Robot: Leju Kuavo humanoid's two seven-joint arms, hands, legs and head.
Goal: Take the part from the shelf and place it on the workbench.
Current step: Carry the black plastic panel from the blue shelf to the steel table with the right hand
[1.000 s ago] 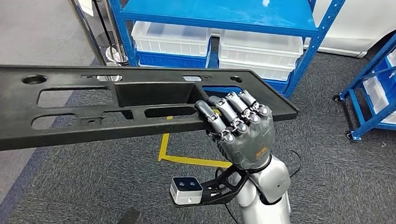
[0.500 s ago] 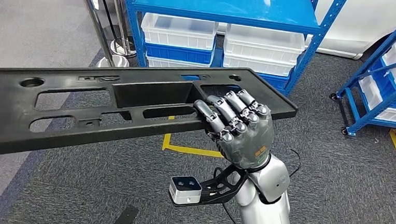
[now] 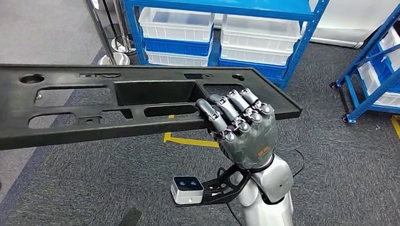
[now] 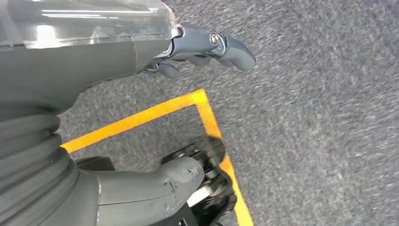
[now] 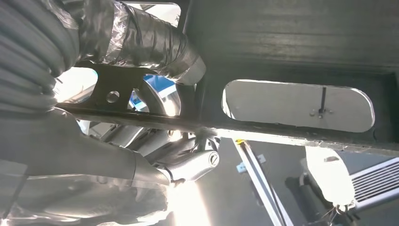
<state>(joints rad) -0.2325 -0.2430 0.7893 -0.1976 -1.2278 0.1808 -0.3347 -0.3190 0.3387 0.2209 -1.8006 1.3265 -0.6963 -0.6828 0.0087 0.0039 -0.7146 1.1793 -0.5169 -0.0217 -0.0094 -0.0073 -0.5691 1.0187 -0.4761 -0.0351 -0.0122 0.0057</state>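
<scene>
The left hand (image 4: 141, 52) hangs low over the grey carpet (image 4: 320, 94) and a yellow floor line (image 4: 207, 117). It holds nothing. Its fingers look a little curled, but I cannot tell if they are apart or pressed together.

The part is a long black plastic panel (image 3: 83, 106) with many holes cut in it. It is off the shelf and up in the air in front of the robot, lying almost flat.

The right hand (image 3: 241, 128) grips the panel's near edge toward its right end, with its fingers (image 3: 224, 112) curled over the top.

Behind stands the blue shelf (image 3: 215, 1) with white bins (image 3: 177, 25).

The panel sticks out far to the left of the one hand holding it. So I think the robot should keep a tight grip, walk slowly and keep the panel level until it reaches the workbench.
</scene>
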